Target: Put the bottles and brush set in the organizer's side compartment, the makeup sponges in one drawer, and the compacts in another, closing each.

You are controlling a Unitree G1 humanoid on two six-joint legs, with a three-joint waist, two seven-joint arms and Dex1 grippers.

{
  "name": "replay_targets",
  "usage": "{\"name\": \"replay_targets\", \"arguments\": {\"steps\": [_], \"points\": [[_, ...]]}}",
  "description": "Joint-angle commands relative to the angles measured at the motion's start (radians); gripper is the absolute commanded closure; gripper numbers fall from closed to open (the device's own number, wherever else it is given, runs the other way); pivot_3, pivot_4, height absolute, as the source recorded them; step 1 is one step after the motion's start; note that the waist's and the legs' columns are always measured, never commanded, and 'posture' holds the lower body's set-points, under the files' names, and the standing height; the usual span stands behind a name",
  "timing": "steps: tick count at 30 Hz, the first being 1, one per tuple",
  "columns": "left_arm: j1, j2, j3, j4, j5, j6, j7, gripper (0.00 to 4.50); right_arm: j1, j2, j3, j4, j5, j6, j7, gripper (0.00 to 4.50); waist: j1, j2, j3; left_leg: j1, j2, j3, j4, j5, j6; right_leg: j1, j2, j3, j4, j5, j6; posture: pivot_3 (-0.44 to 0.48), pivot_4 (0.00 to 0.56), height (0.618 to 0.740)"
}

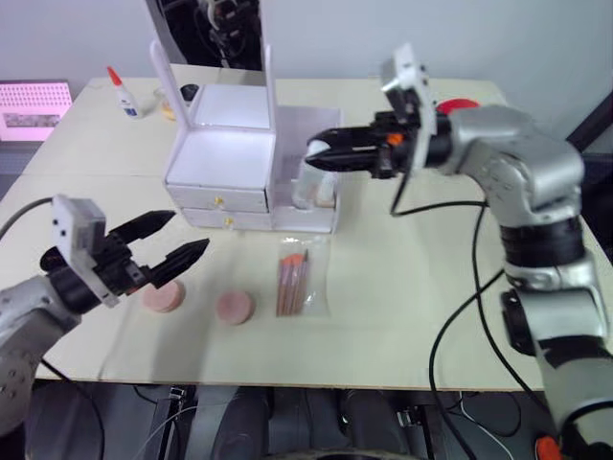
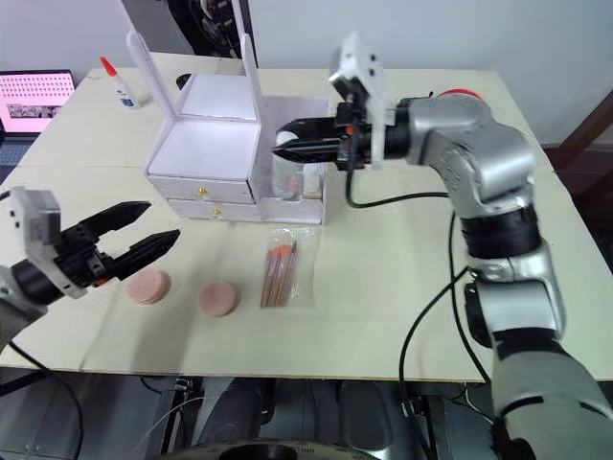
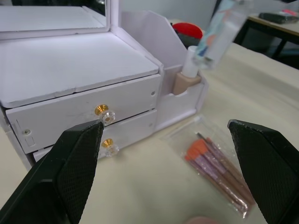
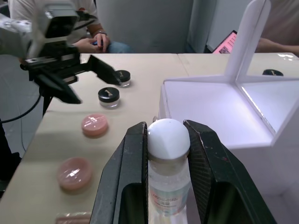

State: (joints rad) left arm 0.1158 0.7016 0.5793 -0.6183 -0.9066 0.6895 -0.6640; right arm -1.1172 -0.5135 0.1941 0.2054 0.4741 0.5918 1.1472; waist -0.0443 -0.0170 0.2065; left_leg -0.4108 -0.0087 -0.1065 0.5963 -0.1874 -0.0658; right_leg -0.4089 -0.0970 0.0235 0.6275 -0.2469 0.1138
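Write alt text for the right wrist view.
The right pincer grips a clear white-capped bottle beside the white plastic organizer. On the beige table lie two pink round sponges and two black round compacts.

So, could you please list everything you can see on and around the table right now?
White plastic organizer: one, mid-table, mirror frame upright, both gold-knobbed drawers shut.
Beige-liquid bottle: one, white cap, standing in the side compartment.
Clear white-capped bottle: one, gripped above that compartment.
Bagged brush set: one, orange-pink, in front of the organizer.
Pink round sponges: two, near the front edge.
Black round compacts: two, beyond the sponges in the right wrist view.
White glue bottle: one, red tip, far left corner.
Red object: one, behind the right arm.
Left tool: open, over the sponges.
Right tool: shut on the clear bottle.
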Motion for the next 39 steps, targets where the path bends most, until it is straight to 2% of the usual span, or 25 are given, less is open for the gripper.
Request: {"name": "replay_targets", "arguments": {"steps": [1,9,20,22,23,28,36,39], "points": [[0.046,-0.019,0.046,-0.082,-0.021,-0.023,0.046,0.00,-0.074,0.052,0.015,0.147,-0.086,-0.142,0.025,3.85,0.000,0.000,0.000,0.000,0.000,0.000,0.000,0.000,0.000,0.000,0.000,0.000,0.000,0.000,0.000,0.000,0.150,0.740],[0.168,-0.046,0.100,-0.172,-0.045,-0.034,0.118,0.00,-0.118,0.167,0.037,0.430,-0.213,-0.362,0.073,3.85,-0.001,0.000,0.000,0.000,0.000,0.000,-0.001,0.000,0.000,-0.001,0.000,0.000,0.000,0.000,0.000,0.000,0.150,0.740],[0.192,-0.032,0.092,-0.185,-0.069,-0.049,0.153,0.00,-0.148,0.237,0.054,0.643,-0.360,-0.518,0.076,3.85,-0.002,0.001,0.000,0.000,0.000,0.000,-0.001,0.000,0.000,-0.001,0.001,0.000,0.001,0.000,0.000,0.000,0.150,0.740],[0.184,-0.023,0.095,-0.173,-0.078,-0.047,0.152,0.00,-0.159,0.240,0.055,0.669,-0.381,-0.539,0.073,2.83,-0.002,0.001,0.000,0.000,0.000,0.000,-0.001,0.000,0.000,-0.001,0.001,0.000,0.001,0.000,0.000,0.000,0.150,0.740],[0.178,-0.016,0.095,-0.168,-0.078,-0.047,0.152,0.00,-0.165,0.241,0.053,0.678,-0.386,-0.543,0.076,2.55,-0.003,0.001,0.000,0.000,0.000,0.000,-0.001,0.000,0.000,-0.001,0.001,0.000,0.002,0.000,0.000,0.000,0.150,0.740],[0.171,0.003,0.085,-0.153,-0.073,-0.049,0.144,0.00,-0.170,0.228,0.030,0.667,-0.381,-0.539,0.108,0.04,-0.003,0.001,0.000,0.001,0.000,0.000,-0.001,0.000,0.000,-0.001,0.001,0.000,0.002,0.000,0.000,0.000,0.150,0.740],[0.154,0.018,0.091,-0.092,-0.025,-0.092,0.101,0.00,-0.152,0.097,-0.086,0.556,-0.293,-0.431,0.183,0.01,0.000,0.001,0.000,0.000,0.000,0.000,-0.001,0.000,0.000,-0.001,0.001,0.000,0.001,0.000,0.000,0.000,0.150,0.740],[0.176,0.044,0.162,-0.027,-0.008,-0.115,0.027,0.00,-0.105,-0.009,-0.150,0.557,-0.265,-0.443,0.211,0.01,0.001,0.001,0.000,0.000,0.000,0.000,-0.001,0.000,0.000,-0.001,0.001,0.000,0.001,0.000,0.000,0.000,0.150,0.740]]}}
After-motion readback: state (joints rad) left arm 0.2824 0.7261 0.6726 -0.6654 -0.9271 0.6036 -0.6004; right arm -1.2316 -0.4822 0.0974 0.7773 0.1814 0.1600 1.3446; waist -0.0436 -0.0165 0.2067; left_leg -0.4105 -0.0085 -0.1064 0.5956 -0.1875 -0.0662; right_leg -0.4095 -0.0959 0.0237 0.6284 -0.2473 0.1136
